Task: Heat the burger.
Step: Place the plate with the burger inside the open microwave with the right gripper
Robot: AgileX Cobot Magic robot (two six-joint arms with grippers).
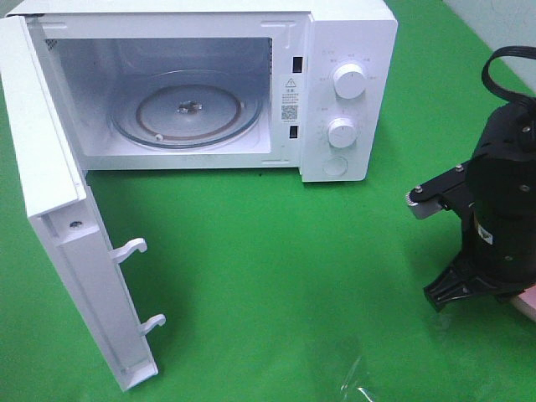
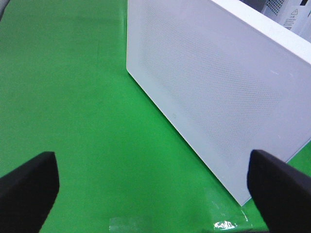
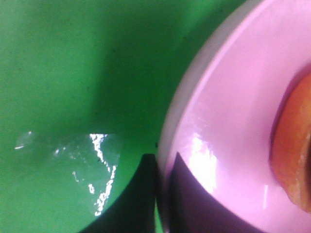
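**While the microwave door hangs open, the burger's parked way off to the right**

Since only the right wrist cam catches it, that's where to look for the burger (image 3: 294, 150). You just get a slice of glossy golden-brown bun, sitting on a pink plate (image 3: 228, 111). The right gripper (image 3: 163, 162) has its two dark fingers pinched together on the plate's rim, one outside and one inside. So it's clamping the plate, not the burger. There's bare pink plate between the fingers and the bun. Right by the rim, a shiny clear patch (image 3: 97, 165) sits on the green surface (image 1: 276, 276).

From the high cam, the right arm (image 1: 502, 201) points down at the near right edge of the scene, and a sliver of the plate peeks out beside it. That puts plate and burger well apart from the microwave (image 1: 343, 33), which sits at the far side, left to middle. Its door (image 1: 59, 234) stands wide open to the left with two latch hooks (image 1: 130, 247) sticking out, and the glass turntable (image 1: 188, 113) shows inside. Two white knobs (image 1: 348, 81) sit one above the other on the right-hand panel.

The left gripper (image 2: 153, 167) is spread wide with nothing between the fingertips. It hovers over the green surface just beside the outer face of the open door, whose dotted white panel fills about a third of that view.
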